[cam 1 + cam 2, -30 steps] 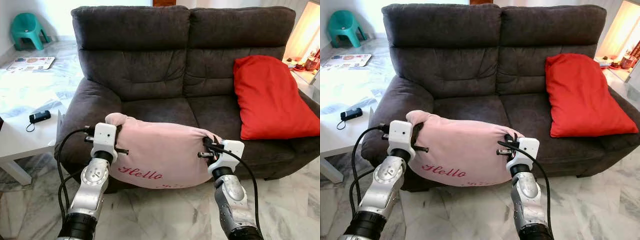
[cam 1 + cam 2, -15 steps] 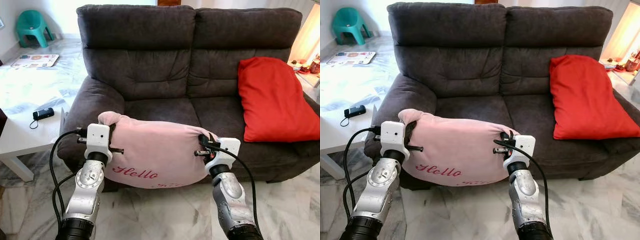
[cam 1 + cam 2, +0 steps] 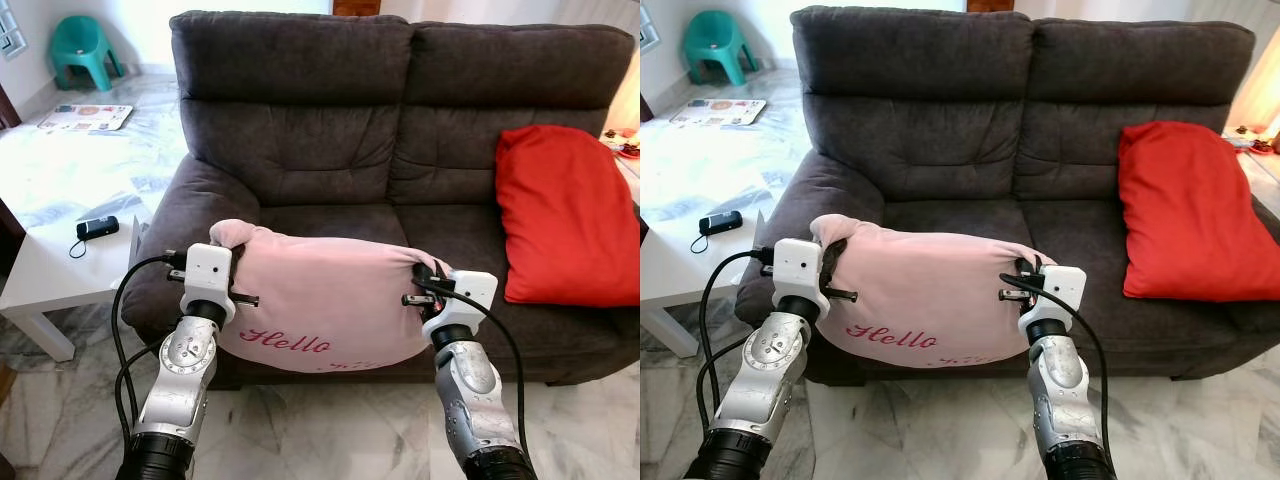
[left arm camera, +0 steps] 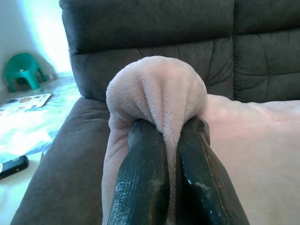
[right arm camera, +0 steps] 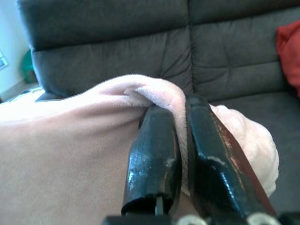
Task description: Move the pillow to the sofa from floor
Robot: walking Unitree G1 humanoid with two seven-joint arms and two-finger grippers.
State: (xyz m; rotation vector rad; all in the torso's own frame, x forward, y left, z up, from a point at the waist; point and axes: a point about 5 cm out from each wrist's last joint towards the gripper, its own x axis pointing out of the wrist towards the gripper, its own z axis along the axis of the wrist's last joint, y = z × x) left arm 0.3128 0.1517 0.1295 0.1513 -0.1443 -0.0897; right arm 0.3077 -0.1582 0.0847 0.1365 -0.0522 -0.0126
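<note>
Up front: the soft pink plush pillow with red "Hello" stitching [image 3: 320, 315] is hanging off the floor, stretched between both arms, right at the near edge of the dark grey fabric two-seat sofa [image 3: 300, 150].
Left gripper: the left gripper [image 4: 171, 140] is pinching a bunched corner of the pillow's left end, black fingers [image 4: 143, 178] clenched tight on the fabric.
Right gripper: the right gripper [image 5: 180, 140] is clamping a fold at the pillow's right end, fingers squeezing the plush between them.
Pillow position: it is hovering in front of the left seat cushion, its top edge about level with the seat, not yet resting on it.
Step in hand: by my reading, the robot is carrying the pillow in for the drop, so the lift is done and the placing is pending.
Next move: it is calling for a push farther over the seat, a slight lowering, then both grippers letting go together.
Also in play: a large red cushion [image 3: 570, 215] is leaning on the right seat, and a white side table [image 3: 60, 275] with a small black device [image 3: 97, 227] is standing at left.
</note>
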